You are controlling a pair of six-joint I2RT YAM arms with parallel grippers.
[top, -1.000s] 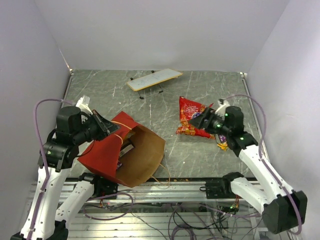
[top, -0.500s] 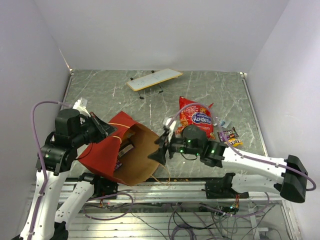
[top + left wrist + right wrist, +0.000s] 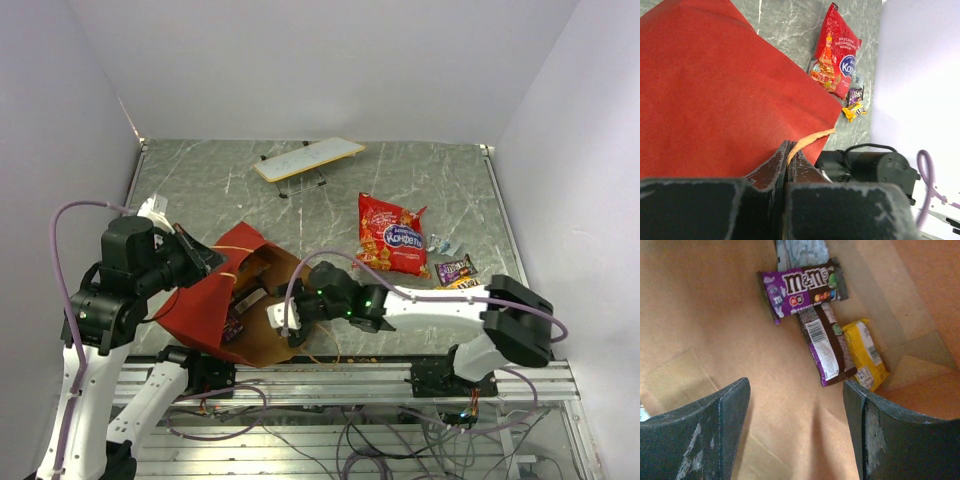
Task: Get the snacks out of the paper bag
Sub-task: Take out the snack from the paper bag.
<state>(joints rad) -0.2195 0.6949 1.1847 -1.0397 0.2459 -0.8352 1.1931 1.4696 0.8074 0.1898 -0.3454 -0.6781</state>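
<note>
Top view, bag: the paper bag (image 3: 215,300) lies tipped at lower left, mouth toward centre, so its inside can be reached; the left gripper (image 3: 207,258) pinches its handle, likely to steady it
Top view, outside: the red chip bag (image 3: 392,235) and loose candy packets (image 3: 455,270) lie right of centre; the right gripper (image 3: 283,318) sits in the bag's mouth
Left wrist view: jaws closed on the bag's tan handle
Right wrist view: fingers spread, empty; the M&M's packet (image 3: 802,287), a brown packet (image 3: 825,350) and a yellow packet (image 3: 865,355) lie on the kraft paper above the gap, untouched
</note>
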